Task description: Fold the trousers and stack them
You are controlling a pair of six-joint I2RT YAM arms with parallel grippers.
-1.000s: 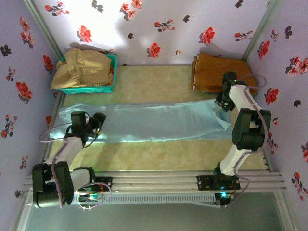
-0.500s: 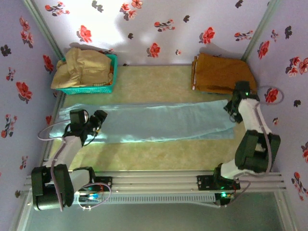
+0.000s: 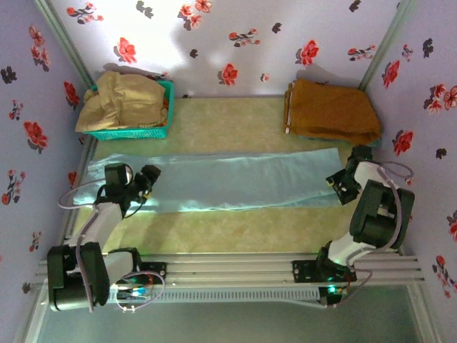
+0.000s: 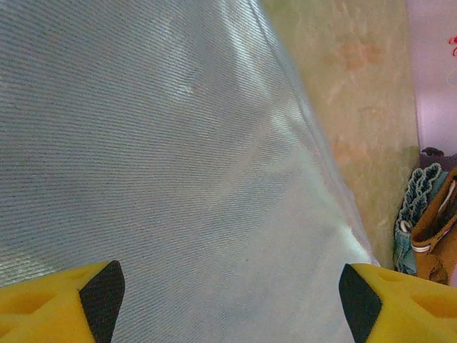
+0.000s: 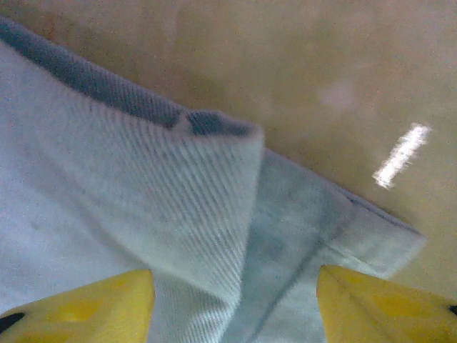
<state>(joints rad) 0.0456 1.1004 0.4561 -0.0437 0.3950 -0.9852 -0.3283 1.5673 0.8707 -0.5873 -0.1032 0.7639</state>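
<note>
Item: pale light-blue thin-fabric long trousers, laid flat and full-length across the beige worktop, presumably spread so that an end-to-end fold can be made.
Left hand: held wide open above the left end, nothing gripped.
Right hand: jaws held apart over the right hem, where a corner is turned back; nothing gripped.
Folded orange-brown garment: set at far right, judged to be the stack's base.

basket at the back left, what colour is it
Teal; the basket shows best in the top external view.
</note>
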